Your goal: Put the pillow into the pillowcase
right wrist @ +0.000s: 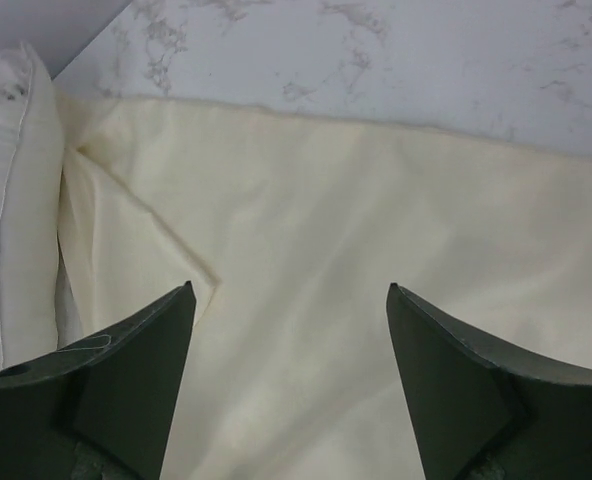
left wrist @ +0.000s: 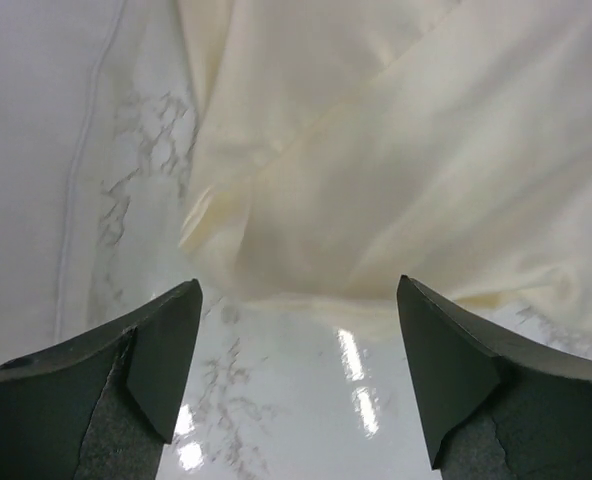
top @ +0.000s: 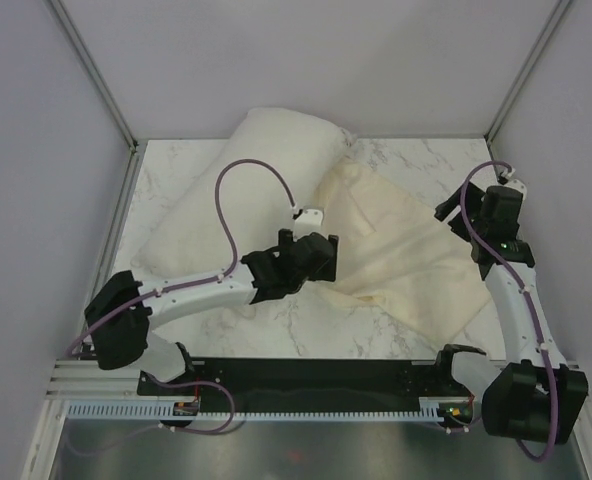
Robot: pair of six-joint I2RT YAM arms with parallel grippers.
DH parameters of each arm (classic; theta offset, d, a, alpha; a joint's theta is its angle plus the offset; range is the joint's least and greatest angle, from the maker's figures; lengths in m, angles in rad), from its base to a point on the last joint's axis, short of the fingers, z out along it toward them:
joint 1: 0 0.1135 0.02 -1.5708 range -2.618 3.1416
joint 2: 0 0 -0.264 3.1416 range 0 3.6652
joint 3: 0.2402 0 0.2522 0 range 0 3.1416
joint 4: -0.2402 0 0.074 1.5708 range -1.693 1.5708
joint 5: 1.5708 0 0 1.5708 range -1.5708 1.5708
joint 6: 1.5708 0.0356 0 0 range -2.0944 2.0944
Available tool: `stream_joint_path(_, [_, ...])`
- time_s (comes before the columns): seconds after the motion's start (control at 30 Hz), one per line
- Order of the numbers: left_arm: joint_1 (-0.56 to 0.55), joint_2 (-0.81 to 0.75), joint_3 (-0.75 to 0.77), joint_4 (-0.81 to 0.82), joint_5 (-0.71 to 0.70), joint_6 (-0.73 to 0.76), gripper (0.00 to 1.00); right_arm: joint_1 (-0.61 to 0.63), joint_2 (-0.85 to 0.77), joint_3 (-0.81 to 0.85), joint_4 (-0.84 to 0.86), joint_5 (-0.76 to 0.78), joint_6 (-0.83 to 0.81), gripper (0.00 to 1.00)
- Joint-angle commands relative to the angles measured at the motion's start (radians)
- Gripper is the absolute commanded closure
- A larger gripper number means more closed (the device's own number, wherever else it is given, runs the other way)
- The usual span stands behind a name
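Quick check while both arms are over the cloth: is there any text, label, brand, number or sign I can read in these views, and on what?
None can be read in any view.
The pillow: no print or label shows.
The pillowcase: plain cream cloth, no text.
The table: marble veining only.
The arm bases: any marks are too small to read.

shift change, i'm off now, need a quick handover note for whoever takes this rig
Left gripper: open, empty, low over the table at the pillowcase's near edge.
Right gripper: open, empty, above the pillowcase.
Pillow: far left of the table, outside the pillowcase, which lies flat and wrinkled to its right, touching it.
Done: nothing inserted.
Left: open the pillowcase and get the pillow in.
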Motion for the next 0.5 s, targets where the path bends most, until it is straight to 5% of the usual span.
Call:
stream_joint_path(0.0, [-0.003,0.155,0.193,0.019,-0.05,0.069,0.13,0.042,0.05,-0.044,0.048,-0.122,-0.065,0.15])
stream_joint_path(0.07, [0.002,0.26,0.307,-0.075,-0.058,0.304,0.11,0.064,0.079,-0.064,0.054,-0.127,-0.07,0.16])
stream_joint_path(0.47, [0.114,0.836,0.951,-0.228,0.11,0.402,0.11,0.081,0.0,-0.187,0.094,0.022,-0.033,0.14])
